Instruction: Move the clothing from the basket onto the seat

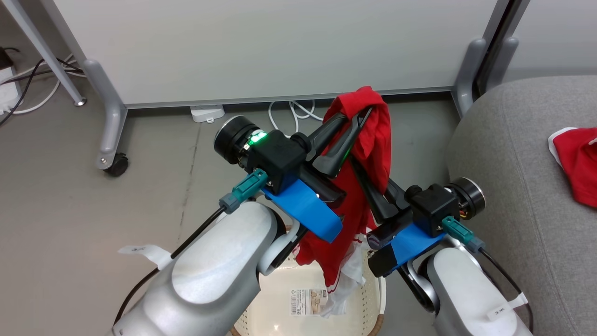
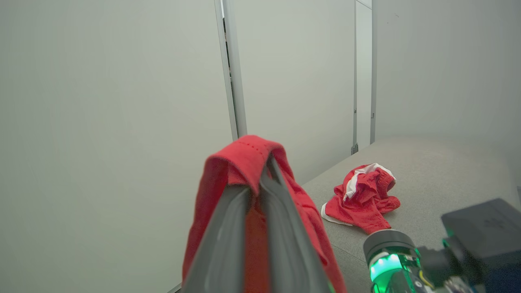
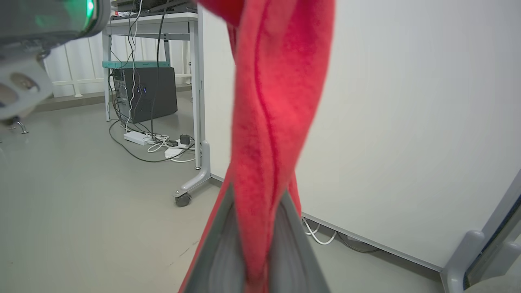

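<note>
Pinching the hanging garment (image 1: 373, 140) from two sides: the left claw (image 1: 361, 116) has its fingers pressed together on the top fold, and the right claw (image 1: 361, 175) is closed on the cloth lower down, the two sets of fingers crossing. This garment is held up above the basket (image 1: 378, 289). Its white-trimmed lower end dangles inside the rim, over the label sticker (image 1: 308, 301); contact with the bottom: cannot tell

Edges/room: the basket sits below both forearms. To the right, the seat (image 1: 503, 163) has its rounded edge just beside the right arm. On the far side a partition panel (image 1: 280, 46) closes the space, with its caster foot (image 1: 115, 165) well apart to the left and cables (image 1: 294, 114) at its base. Left of the basket the floor (image 1: 70, 210) lies open

Views: the left wrist view shows the left claw (image 2: 258, 191) with red cloth draped over both fingertips. Beyond it lies the second garment (image 2: 362, 199), crumpled on the seat (image 2: 447, 175); the head view cuts that second garment (image 1: 578, 163) at the frame edge. The right wrist view shows the right claw (image 3: 260, 228) with a twisted length of the hanging garment (image 3: 276, 101) running up from between its fingers. It also shows a desk (image 3: 163, 18) with a dark computer case (image 3: 146, 93) past the panel's end

Look: bright red, soft, bunched into long folds; a stitched seam at the top fold, white stripes near the hem
</note>
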Robot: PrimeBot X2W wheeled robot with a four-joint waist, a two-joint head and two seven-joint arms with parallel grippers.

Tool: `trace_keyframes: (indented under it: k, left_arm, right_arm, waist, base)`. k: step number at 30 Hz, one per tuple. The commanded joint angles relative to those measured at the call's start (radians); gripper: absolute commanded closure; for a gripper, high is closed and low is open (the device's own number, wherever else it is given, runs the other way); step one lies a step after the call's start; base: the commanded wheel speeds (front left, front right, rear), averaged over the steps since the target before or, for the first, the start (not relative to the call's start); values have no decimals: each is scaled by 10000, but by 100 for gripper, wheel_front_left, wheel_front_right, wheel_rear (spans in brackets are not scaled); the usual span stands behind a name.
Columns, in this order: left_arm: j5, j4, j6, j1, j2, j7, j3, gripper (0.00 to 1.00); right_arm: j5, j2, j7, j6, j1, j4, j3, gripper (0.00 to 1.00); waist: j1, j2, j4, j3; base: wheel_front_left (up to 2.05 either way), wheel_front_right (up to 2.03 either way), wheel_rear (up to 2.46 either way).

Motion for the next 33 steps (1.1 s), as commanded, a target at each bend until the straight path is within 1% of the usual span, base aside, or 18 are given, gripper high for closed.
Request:
trace_keyframes:
  k: [1,7,9,10,11,12,17,27,32,33]
  left_arm:
    - [35,-27,16,-135,67,-50,4,100]
    - [-10,-9,49,-169,112,-47,-12,100]
    - [-28,15,119,-177,107,-55,24,100]
    - [-6,24,124,-196,112,-60,23,71]
    - [23,27,153,-216,115,-67,13,16]
    - [33,31,166,-229,117,-63,5,0]
    - [15,53,197,-227,130,-102,-12,0]
    - [42,87,261,-40,337,-130,-62,0]
    - [21,38,305,173,508,-140,-120,0]
    - [31,27,305,249,565,-129,-179,0]
  right_arm:
    - [55,-6,-3,5,10,-58,11,100]
    - [91,-6,-3,5,-29,-86,-39,100]
    - [85,-6,-3,5,-35,-101,-57,100]
    - [92,-6,-3,5,-38,-109,-66,100]
    - [89,-6,-3,5,-44,-115,-73,100]
    - [90,-6,-3,5,-51,-118,-82,100]
    - [105,-6,-3,5,-48,-144,-178,100]
    - [-14,-7,-3,5,166,-370,-913,100]
    - [-129,-7,-3,5,300,-600,-1363,100]
    - [-161,-7,-3,5,365,-683,-1465,100]
  waist:
    - [0,0,-15,17]
    - [0,0,-20,61]
    - [0,0,-22,70]
    - [0,0,-21,77]
    - [0,0,-21,85]
    - [0,0,-21,93]
    - [0,0,-17,114]
    - [0,0,-67,228]
    - [0,0,-329,329]
    - [0,0,-484,373]
  base:
    - [0,0,0]
    - [0,0,0]
    - [0,0,0]
    - [0,0,0]
    - [0,0,0]
    - [0,0,0]
    - [0,0,0]
    - [0,0,0]
    - [0,0,0]
    - [0,0,0]
